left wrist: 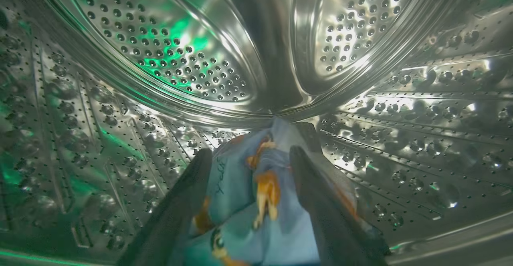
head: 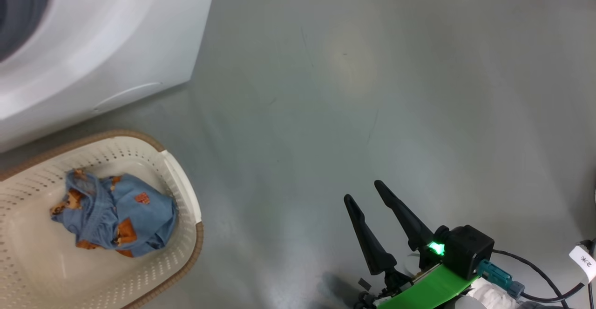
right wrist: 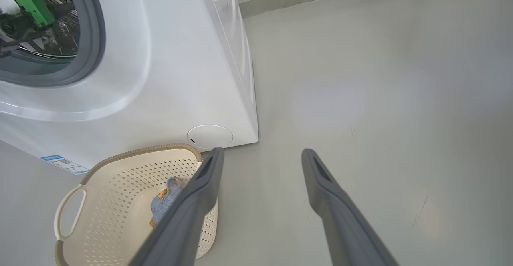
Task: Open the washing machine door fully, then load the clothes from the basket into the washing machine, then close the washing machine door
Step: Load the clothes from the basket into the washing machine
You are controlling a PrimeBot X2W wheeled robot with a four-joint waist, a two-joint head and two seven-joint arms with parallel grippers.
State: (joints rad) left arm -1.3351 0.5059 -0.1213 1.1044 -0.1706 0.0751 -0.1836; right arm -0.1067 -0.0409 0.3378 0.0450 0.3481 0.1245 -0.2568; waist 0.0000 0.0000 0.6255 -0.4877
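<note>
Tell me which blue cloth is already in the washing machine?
The blue garment between the left fingers, inside the steel drum; the other garment lies in the basket.

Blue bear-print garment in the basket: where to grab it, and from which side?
Pinch the raised crumpled fold at the middle of the blue garment, coming straight down from above. It lies bunched on the floor of the basket, whose walls block any side approach; the flat edges probably give less to close on.
</note>
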